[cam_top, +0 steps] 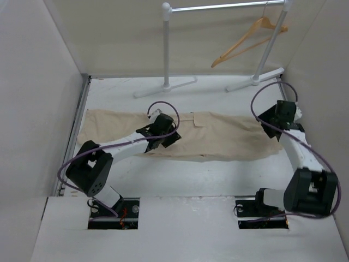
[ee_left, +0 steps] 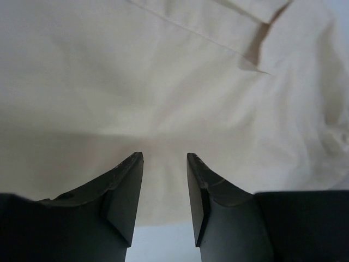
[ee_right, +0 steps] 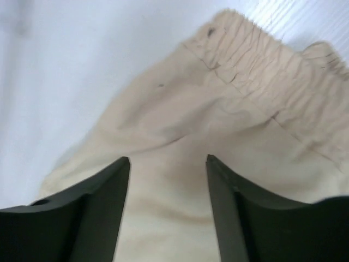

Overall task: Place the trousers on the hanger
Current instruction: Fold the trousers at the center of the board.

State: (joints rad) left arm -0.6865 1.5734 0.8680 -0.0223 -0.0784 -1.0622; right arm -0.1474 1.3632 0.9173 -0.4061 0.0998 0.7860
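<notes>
Lying flat beneath both grippers, trousers (cam_top: 218, 139): left gripper (ee_left: 165, 158) narrowly parted mid-cloth, right gripper (ee_right: 168, 159) wider, empty, waistband (ee_right: 283, 71) at 3 o'clock

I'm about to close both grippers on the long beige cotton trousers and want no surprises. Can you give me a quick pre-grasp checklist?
1. Left gripper open over mid-leg cloth: ok.
2. Right gripper open, gathered waistband just ahead: ok.
3. Long beige cotton trousers spread flat on white table: ok.
4. Light-wood triangular hanger hanging on white metal rail: ok.
5. Either gripper touching the fabric: cannot tell.
</notes>
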